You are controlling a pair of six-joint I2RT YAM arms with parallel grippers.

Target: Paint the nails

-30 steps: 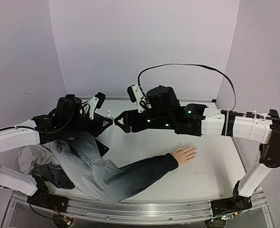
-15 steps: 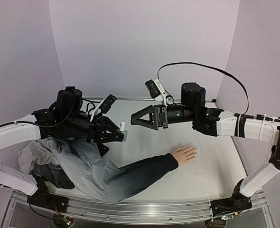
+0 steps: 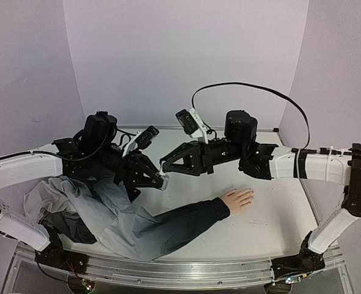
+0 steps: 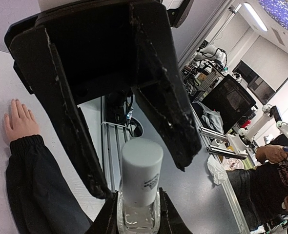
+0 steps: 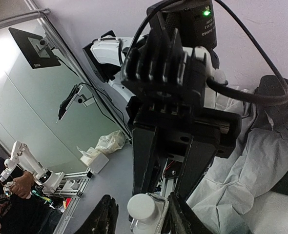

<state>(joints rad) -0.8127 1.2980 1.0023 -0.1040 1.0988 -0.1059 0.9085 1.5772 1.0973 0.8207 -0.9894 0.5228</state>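
nails (image 3: 250,195): on the pale mannequin hand (image 3: 238,199), lying flat on the bench (image 3: 284,214) at the end of a dark sleeve (image 3: 186,222), right of centre. up and left of the hand, well apart: left tool (image 4: 138,220) clenched on a small white bottle (image 4: 141,180). right tool (image 5: 144,218) straddles the cap (image 5: 144,205), jaws parted, not gripping it.

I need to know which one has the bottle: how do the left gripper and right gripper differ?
The left gripper is shut; the right gripper is open. The left gripper holds the small bottle by its glass body; the right gripper straddles the white cap, gaps showing either side. Both are black and meet at that bottle.
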